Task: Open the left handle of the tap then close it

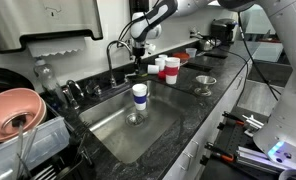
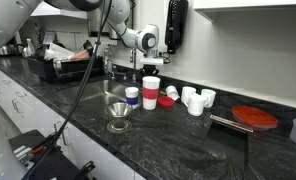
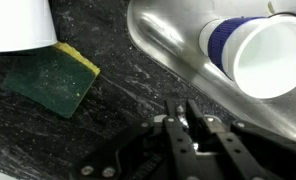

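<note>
Right now my gripper (image 1: 137, 64), jaws pinched nearly together, likely on something, hangs just beside the tap (image 1: 115, 55): its upright stem at nine o'clock, base levers lower, around eight

Your gripper (image 3: 181, 110) is blurred, cut off by the bottom edge; handles on the tap (image 1: 111, 62) seem too small to tell.

At the back rim of the sink (image 1: 113, 132) the tap (image 1: 115, 50) rose, and a white, blue-banded container (image 1: 139, 95) stood inside the sink near that rim. The basin's remaining floor lay bare. Past the sink's far end, red-and-white cups (image 1: 168, 67) crowded the counter. A sponge (image 3: 56, 78) lay just beside its rim.
</note>
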Motion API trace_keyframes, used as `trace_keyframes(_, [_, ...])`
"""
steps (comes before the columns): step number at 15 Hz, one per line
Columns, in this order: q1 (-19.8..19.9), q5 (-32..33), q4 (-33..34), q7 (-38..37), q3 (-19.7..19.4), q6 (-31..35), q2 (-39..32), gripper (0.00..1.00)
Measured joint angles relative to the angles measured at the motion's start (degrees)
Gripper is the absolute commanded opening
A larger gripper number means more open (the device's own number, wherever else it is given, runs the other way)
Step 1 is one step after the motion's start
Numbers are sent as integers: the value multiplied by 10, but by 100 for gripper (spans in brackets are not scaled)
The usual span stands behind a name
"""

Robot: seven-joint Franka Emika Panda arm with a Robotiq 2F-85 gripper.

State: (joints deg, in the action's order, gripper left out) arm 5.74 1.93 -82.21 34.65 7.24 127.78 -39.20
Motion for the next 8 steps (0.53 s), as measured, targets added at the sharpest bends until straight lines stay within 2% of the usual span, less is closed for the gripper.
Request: trace_keyframes(8, [0,-3,-8,-1,0,6,4,4])
